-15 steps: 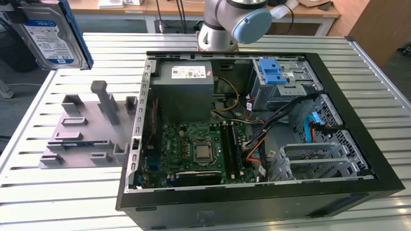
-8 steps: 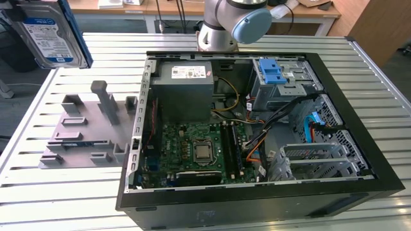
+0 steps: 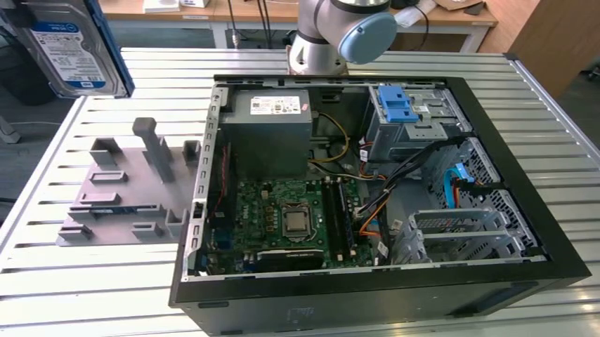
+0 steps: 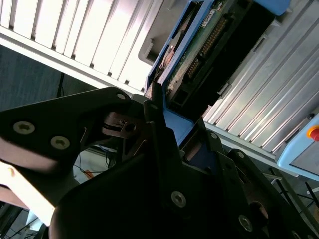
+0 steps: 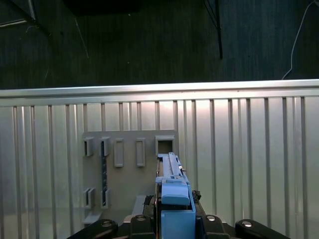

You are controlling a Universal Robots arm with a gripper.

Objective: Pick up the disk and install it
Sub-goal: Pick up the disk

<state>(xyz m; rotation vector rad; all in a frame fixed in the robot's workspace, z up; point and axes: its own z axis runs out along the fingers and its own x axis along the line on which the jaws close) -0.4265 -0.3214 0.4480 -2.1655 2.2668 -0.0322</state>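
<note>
I have the disk [image 3: 75, 49] clamped edge-on between my closed jaws; the gripper [image 5: 175, 216] points down, arm [image 3: 328, 31] holding it high over the grey fixture plate [image 5: 124, 169].

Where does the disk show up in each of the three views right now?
Exterior view: the disk is at the exterior view's upper left, with its label facing the camera.
First wrist view: it is edge-on, blue bracket nearest the camera, in front of the grey slotted fixture.
Second wrist view: its circuit-board side shows, with the gripper clamped on the bracket.
Shared landmark: the slatted table.
</note>
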